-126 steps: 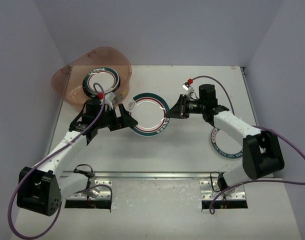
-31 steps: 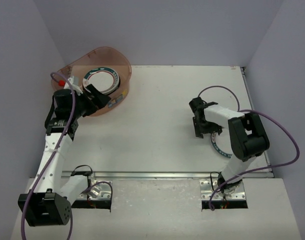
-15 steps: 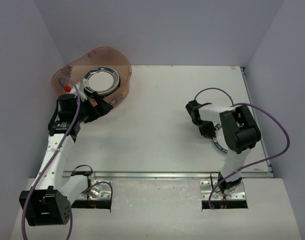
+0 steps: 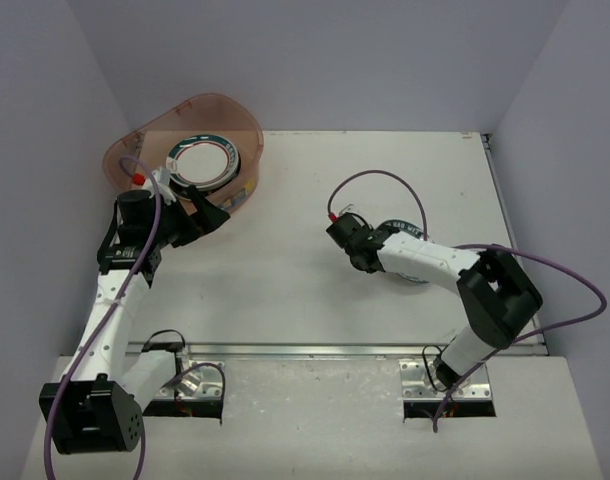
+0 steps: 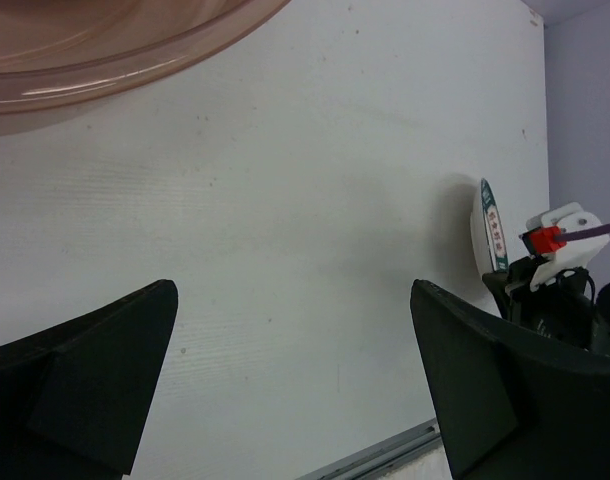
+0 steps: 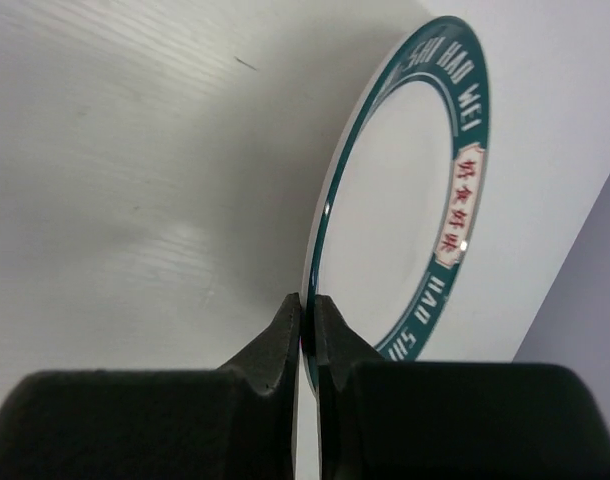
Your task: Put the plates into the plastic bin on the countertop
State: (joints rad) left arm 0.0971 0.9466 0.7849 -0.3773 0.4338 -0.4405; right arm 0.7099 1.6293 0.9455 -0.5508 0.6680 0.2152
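Right fingers (image 6: 275, 360): closed tight on the rim of a plate (image 6: 405, 210), one finger on each face. We record the plate as white with a teal band carrying white lettering and red characters. It stands tilted up on edge over the right half of the surface (image 4: 315, 190), well apart from the bin (image 4: 135, 165). In the left wrist view it shows almost edge-on. We cannot tell whether its far edge touches the surface, because the arm covers it from above.

Left fingers (image 5: 95, 380): spread wide, with nothing between them. We place them just beside the bin's front wall, high over the surface and pointing toward the right arm.

Bin: translucent pinkish-orange with a rounded wall, at the far left corner of the surface. Inside we note a stack (image 4: 203, 160) of plates, the top one white with a teal rim. How many lie beneath it we cannot read.

Rail (image 4: 315, 349): metal, along the near edge of the surface.
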